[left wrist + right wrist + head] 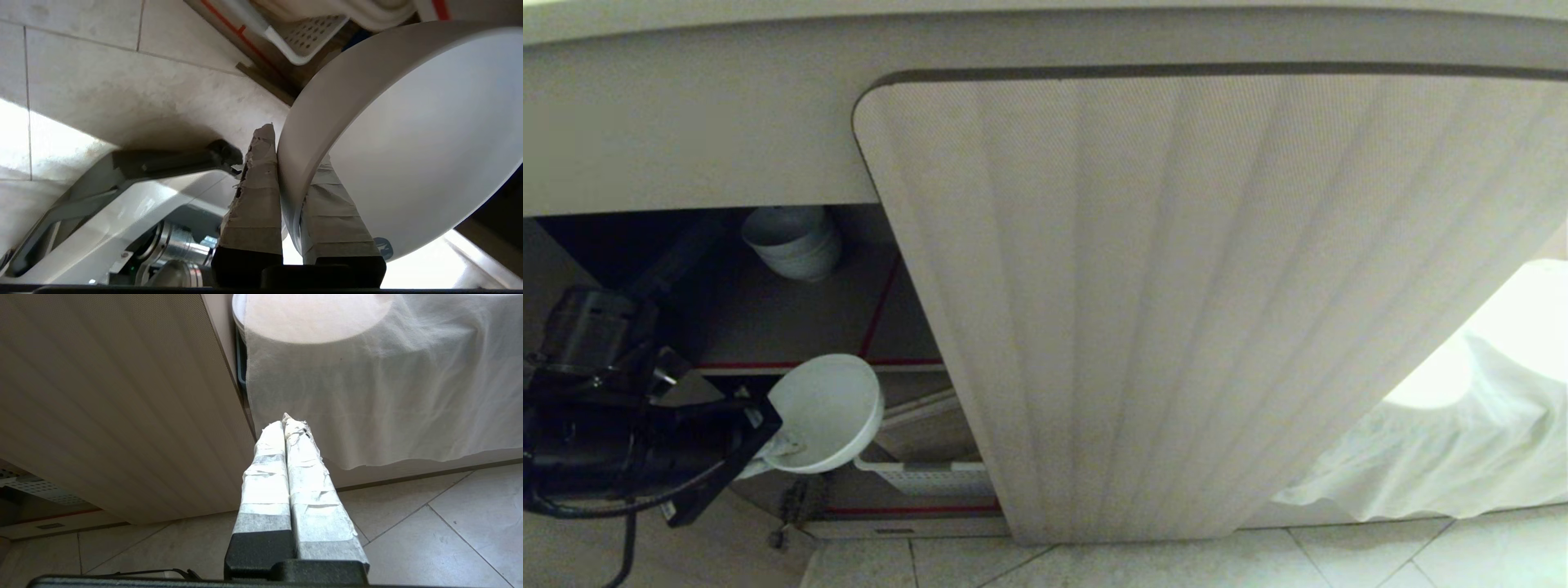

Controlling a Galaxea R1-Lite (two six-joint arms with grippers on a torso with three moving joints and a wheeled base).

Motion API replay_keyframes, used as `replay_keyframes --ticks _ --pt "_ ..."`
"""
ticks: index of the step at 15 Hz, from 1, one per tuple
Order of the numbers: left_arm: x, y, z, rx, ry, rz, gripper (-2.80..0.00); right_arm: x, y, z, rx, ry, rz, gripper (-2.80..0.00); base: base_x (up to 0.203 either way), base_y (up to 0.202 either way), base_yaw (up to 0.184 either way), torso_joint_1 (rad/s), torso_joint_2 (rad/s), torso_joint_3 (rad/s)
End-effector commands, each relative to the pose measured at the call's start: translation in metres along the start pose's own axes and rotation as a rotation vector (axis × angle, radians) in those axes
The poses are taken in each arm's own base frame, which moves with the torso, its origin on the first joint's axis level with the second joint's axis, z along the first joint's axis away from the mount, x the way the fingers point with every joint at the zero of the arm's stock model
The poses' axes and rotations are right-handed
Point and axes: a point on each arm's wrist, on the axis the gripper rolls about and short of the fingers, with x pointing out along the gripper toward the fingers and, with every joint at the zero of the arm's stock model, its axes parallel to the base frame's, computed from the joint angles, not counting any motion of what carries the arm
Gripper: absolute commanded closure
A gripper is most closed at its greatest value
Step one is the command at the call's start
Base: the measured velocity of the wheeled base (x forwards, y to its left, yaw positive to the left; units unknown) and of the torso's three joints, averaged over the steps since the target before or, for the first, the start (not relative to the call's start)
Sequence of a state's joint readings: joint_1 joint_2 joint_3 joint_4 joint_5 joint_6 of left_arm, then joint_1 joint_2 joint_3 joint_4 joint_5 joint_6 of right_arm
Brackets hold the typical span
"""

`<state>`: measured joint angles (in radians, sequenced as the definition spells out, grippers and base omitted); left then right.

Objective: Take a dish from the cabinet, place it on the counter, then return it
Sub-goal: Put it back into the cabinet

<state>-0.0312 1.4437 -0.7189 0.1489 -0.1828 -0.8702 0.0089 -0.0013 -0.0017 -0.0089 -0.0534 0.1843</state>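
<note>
Clamped across the rim of the dish point(408, 134), your left gripper point(292, 179) holds it tilted just outside the open cabinet point(792, 363), so keep that pinch firm and clear the door point(1176, 310), while your right gripper point(286, 428) hangs closed, empty.

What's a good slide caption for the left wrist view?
Left gripper pinching the white dish's rim between taped fingers, above the tiled floor.

Pale tiled floor point(1176, 563) (sunlit patches), white cloth point(1445, 441) draped at right
</note>
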Motion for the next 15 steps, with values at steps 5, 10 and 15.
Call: replay_keyframes --ticks 5,10,15 --pt "0.002 -0.003 0.009 -0.015 -0.024 -0.013 0.0 0.0 0.0 0.0 0.001 0.001 0.001 0.0 0.0 0.0 0.0 0.0 0.0 0.0" --pt "0.006 -0.009 0.015 -0.013 -0.02 -0.027 0.0 0.0 0.0 0.0 0.001 0.001 0.0 0.0 0.0 0.0 0.0 0.0 0.0 0.0" --pt "0.01 -0.015 0.02 -0.008 -0.017 -0.029 0.0 0.0 0.0 0.0 0.001 0.001 0.0 0.0 0.0 0.0 0.0 0.0 0.0 0.0"
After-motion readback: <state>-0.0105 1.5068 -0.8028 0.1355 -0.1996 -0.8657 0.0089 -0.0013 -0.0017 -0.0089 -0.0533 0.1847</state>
